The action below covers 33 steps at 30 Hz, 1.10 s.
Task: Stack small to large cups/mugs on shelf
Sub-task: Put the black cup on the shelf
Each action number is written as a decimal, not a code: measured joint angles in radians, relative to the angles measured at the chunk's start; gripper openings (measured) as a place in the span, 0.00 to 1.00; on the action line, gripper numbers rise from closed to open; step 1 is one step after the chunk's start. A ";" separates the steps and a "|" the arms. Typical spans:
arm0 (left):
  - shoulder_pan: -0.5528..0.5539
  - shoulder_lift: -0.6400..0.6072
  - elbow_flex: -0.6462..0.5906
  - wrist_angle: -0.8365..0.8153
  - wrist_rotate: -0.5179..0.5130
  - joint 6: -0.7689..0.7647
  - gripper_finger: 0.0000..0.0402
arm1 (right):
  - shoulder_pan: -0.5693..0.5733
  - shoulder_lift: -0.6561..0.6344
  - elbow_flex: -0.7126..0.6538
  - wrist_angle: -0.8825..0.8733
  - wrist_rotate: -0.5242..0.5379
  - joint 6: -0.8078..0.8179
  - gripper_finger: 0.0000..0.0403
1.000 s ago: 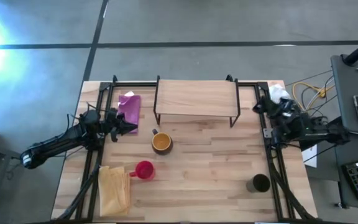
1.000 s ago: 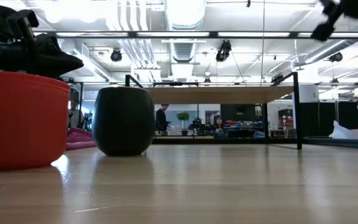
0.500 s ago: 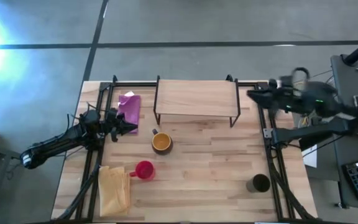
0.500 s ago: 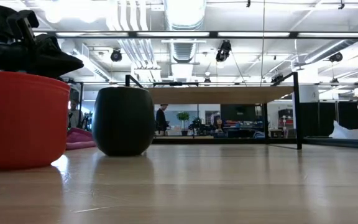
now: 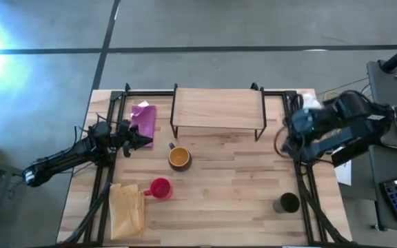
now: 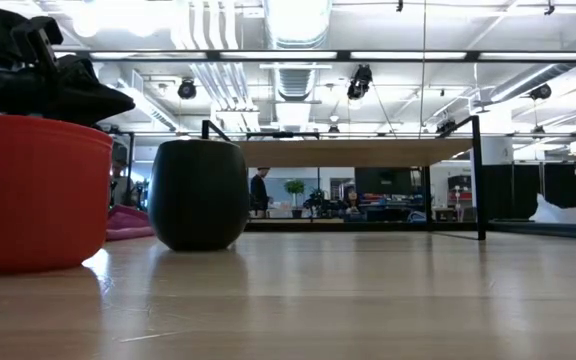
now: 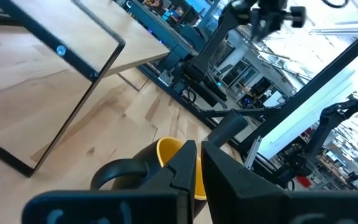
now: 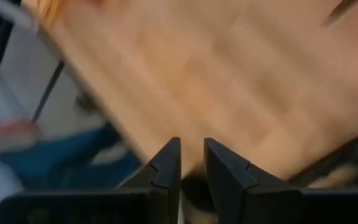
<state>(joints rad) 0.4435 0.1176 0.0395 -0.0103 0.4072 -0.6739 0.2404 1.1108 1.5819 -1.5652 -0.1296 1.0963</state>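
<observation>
**Cups on the tabletop, shelf bare, both grippers empty**

Cups stood on the light-wood tabletop (image 5: 226,186), none on the shelf. Nearest the front edge, toward the right side, sat the tall black cylindrical cup (image 5: 287,202), well apart from the others. On the left, the small red handled mug (image 5: 159,188) stood just beside a folded yellow cloth (image 5: 126,207); in the low view it filled the left edge of the picture. Farther back stood the wider mug, dark outside and yellow-orange inside (image 5: 179,158), its handle toward the left arm, just in front of the shelf's left legs.

Beside that mug, the left gripper (image 5: 143,140) hovered over the left part of the table, pointing at the dark mug; its fingers (image 7: 185,168) were nearly closed, a thin gap between them, holding nothing. A purple cloth (image 5: 143,117) lay just behind it.

At the back stood the low light-wood shelf on thin black metal legs (image 5: 218,108).

The right gripper (image 5: 287,136) hung over the table's right edge, level with the shelf's front; its fingers (image 8: 166,165) were a narrow gap apart and empty.
</observation>
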 joint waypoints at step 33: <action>0.000 0.006 0.000 0.002 0.000 0.000 0.03 | 0.735 0.246 -0.367 0.113 0.044 1.121 0.46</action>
<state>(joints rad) 0.4436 0.1238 0.0395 -0.0083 0.4072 -0.6739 0.9752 1.3570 1.2144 -1.4523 -0.0858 2.2173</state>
